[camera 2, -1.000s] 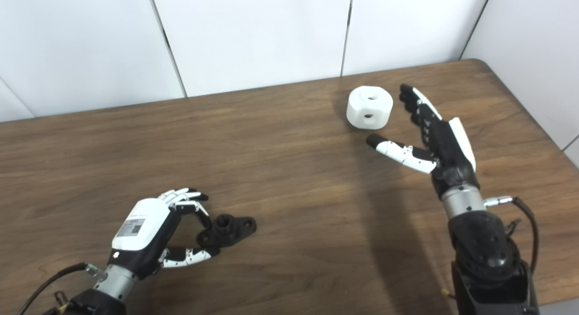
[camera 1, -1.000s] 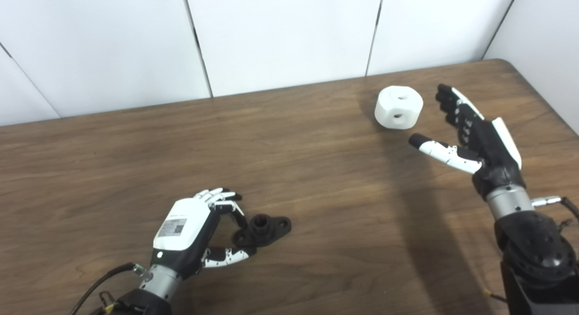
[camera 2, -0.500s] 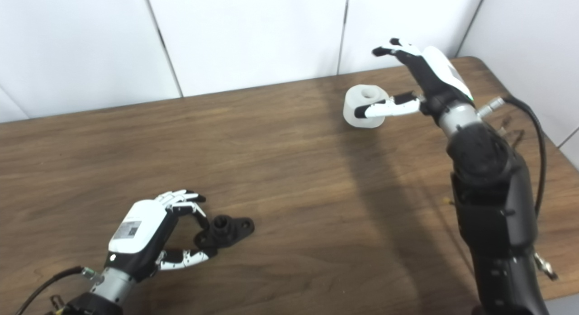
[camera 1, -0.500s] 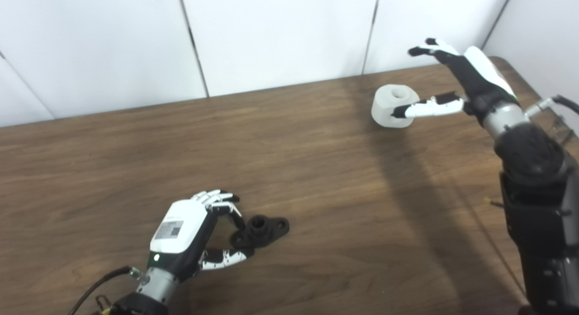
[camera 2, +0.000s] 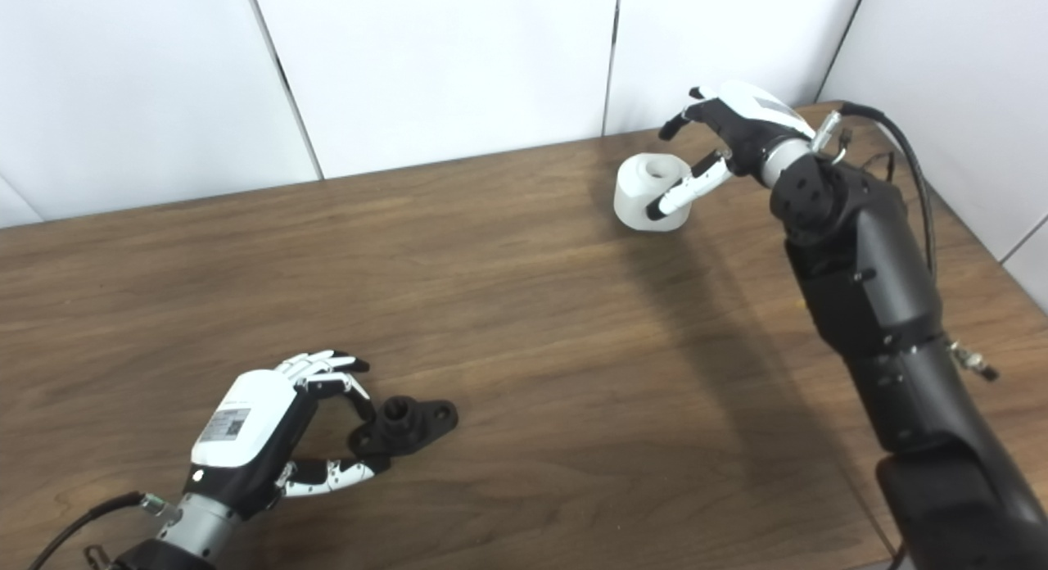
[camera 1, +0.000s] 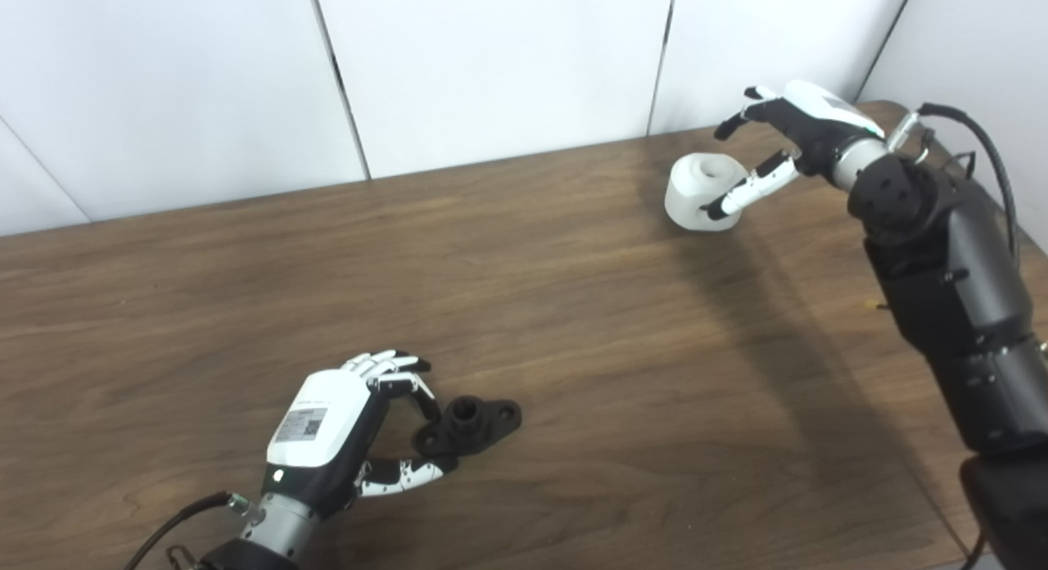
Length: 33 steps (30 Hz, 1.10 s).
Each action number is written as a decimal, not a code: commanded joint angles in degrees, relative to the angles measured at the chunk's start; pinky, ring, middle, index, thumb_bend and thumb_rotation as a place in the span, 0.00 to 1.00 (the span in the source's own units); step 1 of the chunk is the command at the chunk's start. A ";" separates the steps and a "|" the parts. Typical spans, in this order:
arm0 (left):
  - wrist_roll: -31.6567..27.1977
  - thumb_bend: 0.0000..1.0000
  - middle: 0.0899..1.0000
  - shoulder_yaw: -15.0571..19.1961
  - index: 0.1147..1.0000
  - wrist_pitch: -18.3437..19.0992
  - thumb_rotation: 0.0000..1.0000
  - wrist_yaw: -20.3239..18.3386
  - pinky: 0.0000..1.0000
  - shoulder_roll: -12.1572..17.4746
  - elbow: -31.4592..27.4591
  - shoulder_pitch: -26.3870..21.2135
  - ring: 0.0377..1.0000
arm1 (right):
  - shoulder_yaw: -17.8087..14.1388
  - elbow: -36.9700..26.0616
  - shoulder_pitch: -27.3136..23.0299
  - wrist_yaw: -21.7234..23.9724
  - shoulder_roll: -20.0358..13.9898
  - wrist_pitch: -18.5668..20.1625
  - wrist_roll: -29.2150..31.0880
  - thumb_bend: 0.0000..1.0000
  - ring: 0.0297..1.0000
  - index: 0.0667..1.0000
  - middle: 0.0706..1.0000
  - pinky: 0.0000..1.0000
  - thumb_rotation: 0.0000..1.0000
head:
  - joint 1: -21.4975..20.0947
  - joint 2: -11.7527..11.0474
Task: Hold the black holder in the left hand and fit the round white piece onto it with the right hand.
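Setting: brown wooden table [camera 1: 573, 324] against white wall panels.
Left hand [camera 1: 340, 427]: fingers curled around one end of the black holder [camera 1: 471, 422], which lies flat; grip already closed, holding it in place.
Right hand [camera 1: 778, 144]: spread over the round white piece [camera 1: 700, 189] at the far right, thumb not yet touching its near side, fingers arched above, set to grasp.

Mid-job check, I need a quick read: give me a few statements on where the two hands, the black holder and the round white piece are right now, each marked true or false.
1. The black holder lies flat on the table. True.
2. The left hand has lifted the holder clear of the table. False: its fingers are curled at the holder's near end, and the holder rests on the wood.
3. The round white piece sits at the far right of the table. True.
4. The white piece is already fitted on the holder. False: they are far apart.
5. The right hand is at the white piece, thumb not yet touching its side. True.
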 commanded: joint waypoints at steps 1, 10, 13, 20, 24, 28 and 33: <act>1.23 0.52 0.78 -0.63 0.42 -0.40 0.05 -1.57 0.87 0.87 1.15 1.24 0.85 | 0.52 0.20 -3.64 -0.23 -2.22 -0.34 -0.82 1.00 1.00 0.74 1.00 1.00 0.29 | -0.05 0.02; 1.22 0.52 0.78 -0.54 0.42 -0.80 0.05 -1.02 0.87 0.76 1.36 1.39 0.85 | 4.72 3.98 -6.37 2.15 -4.43 -0.37 -1.56 1.00 1.00 0.76 1.00 1.00 0.27 | 0.00 -0.12; 1.21 0.52 0.78 -0.53 0.42 -0.87 0.05 -0.81 0.88 0.63 1.39 1.43 0.86 | 5.49 4.58 -6.84 1.76 -4.69 -0.38 -1.39 1.00 1.00 0.77 1.00 1.00 0.28 | 0.05 -0.04; 1.98 0.52 0.79 -0.78 0.42 -0.19 0.05 -1.51 0.88 0.57 1.01 1.41 0.86 | 5.89 5.33 -7.01 1.14 -4.54 -0.36 -1.05 1.00 1.00 0.78 1.00 1.00 0.29 | 0.21 -0.05; 2.09 0.52 0.79 -0.75 0.42 0.12 0.05 -1.57 0.88 0.48 0.94 1.48 0.86 | 5.79 5.40 -6.67 0.73 -4.26 -0.35 -0.87 1.00 1.00 0.78 1.00 1.00 0.29 | 0.51 0.01; 2.37 0.52 0.79 -0.77 0.42 0.56 0.05 -1.86 0.88 0.41 0.78 1.48 0.86 | 5.44 5.15 -6.50 0.80 -3.86 -0.31 -1.16 1.00 1.00 0.79 1.00 1.00 0.29 | 0.42 0.04; 2.89 0.52 0.79 -0.86 0.42 0.99 0.05 -2.16 0.88 0.33 0.78 1.36 0.87 | 5.91 5.59 -6.74 0.40 -4.29 -0.39 -0.68 1.00 1.00 0.79 1.00 1.00 0.31 | 0.50 -0.03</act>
